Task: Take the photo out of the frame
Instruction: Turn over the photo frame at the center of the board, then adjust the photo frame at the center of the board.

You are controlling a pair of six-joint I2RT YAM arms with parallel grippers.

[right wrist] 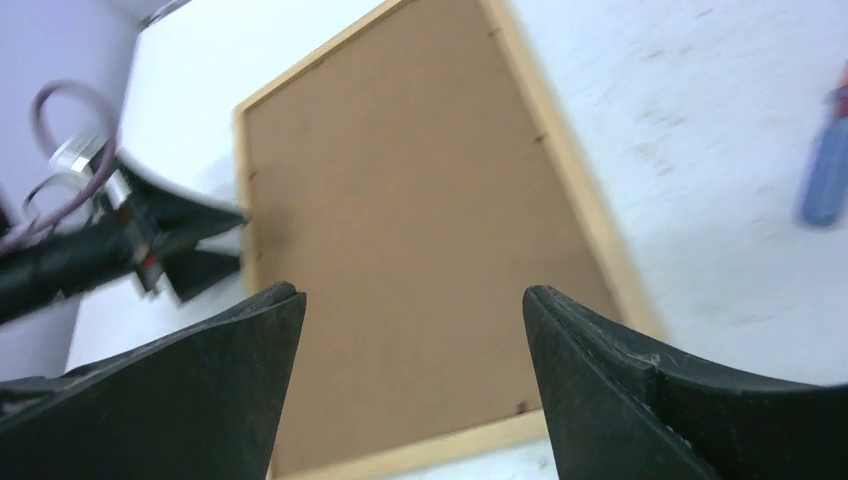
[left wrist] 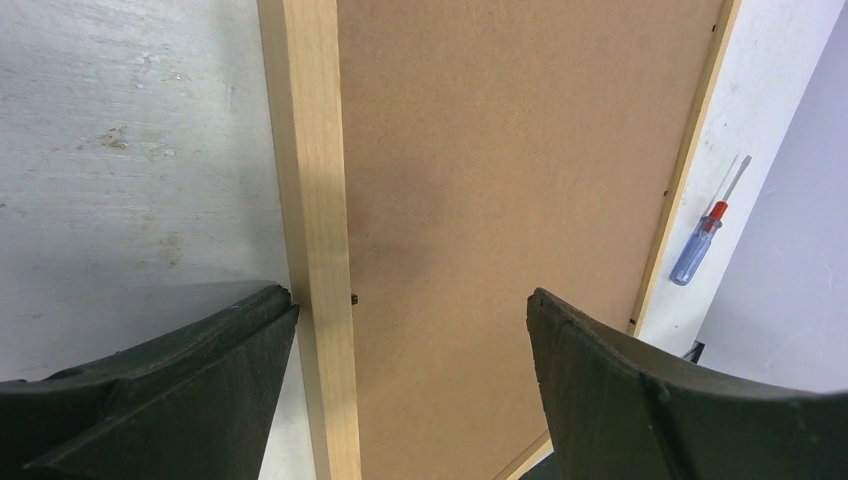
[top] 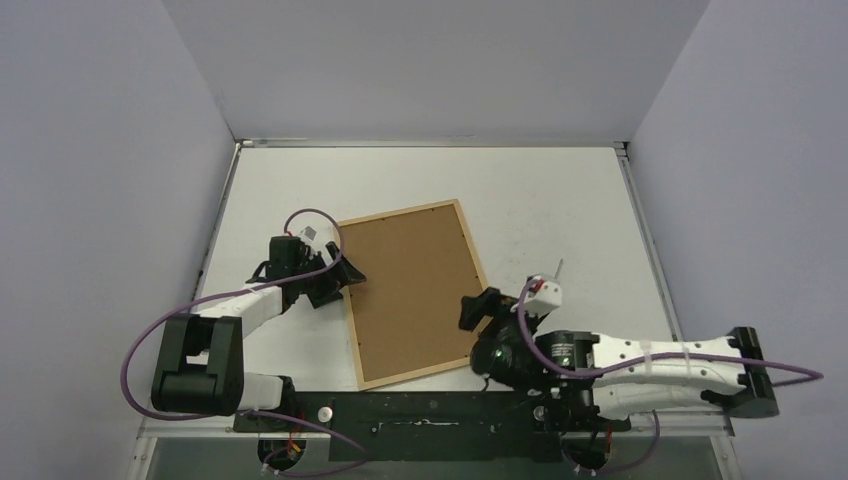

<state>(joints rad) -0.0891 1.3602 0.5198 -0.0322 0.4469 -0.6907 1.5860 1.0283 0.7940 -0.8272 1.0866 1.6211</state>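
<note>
Frame [top: 398,212], face down, backing panel [top: 415,295] uppermost. Left gripper [left wrist: 410,300] spread astride the rail; right gripper [right wrist: 412,295] spread, panel ahead. Retaining clip [left wrist: 354,297], beside the left fingertip, is best released first.

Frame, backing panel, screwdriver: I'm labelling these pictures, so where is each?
Frame [left wrist: 310,200]: left wrist view, on its light wooden side rail.
Backing panel [top: 412,293]: top view, middle of the brown board.
Screwdriver [left wrist: 693,255]: left wrist view, on its blue handle.

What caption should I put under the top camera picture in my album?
Wooden frame lies face down, brown backing up, between the open left gripper and open right gripper.
</note>
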